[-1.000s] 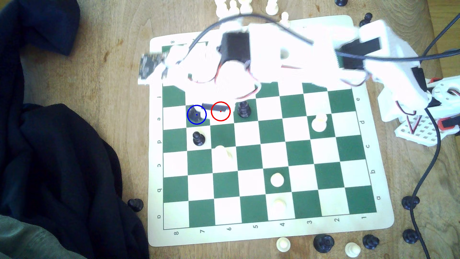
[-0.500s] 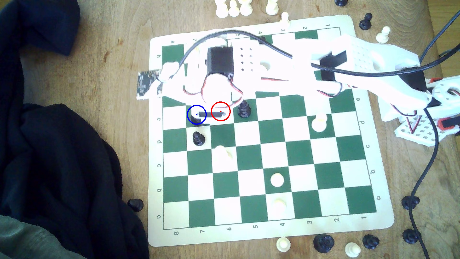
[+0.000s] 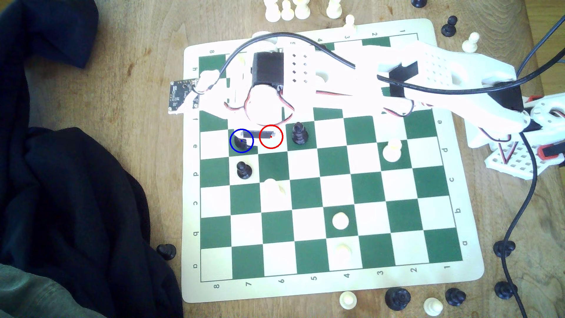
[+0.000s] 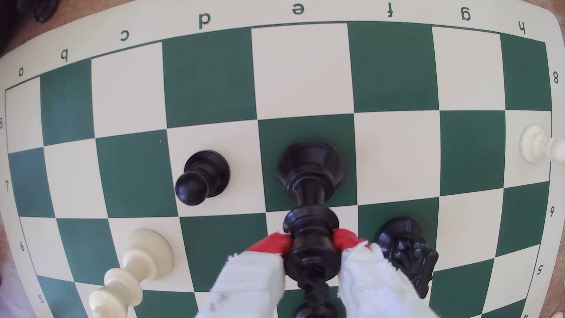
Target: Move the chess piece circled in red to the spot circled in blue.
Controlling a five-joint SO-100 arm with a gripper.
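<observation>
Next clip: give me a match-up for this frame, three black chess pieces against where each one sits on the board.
Pieces:
1. tall black chess piece
2. black pawn
3. black knight

Places:
A. white square d7
B. green square f6
C. green square e7, its top clamped in the gripper

Pairs: 1-C, 2-A, 3-B
</observation>
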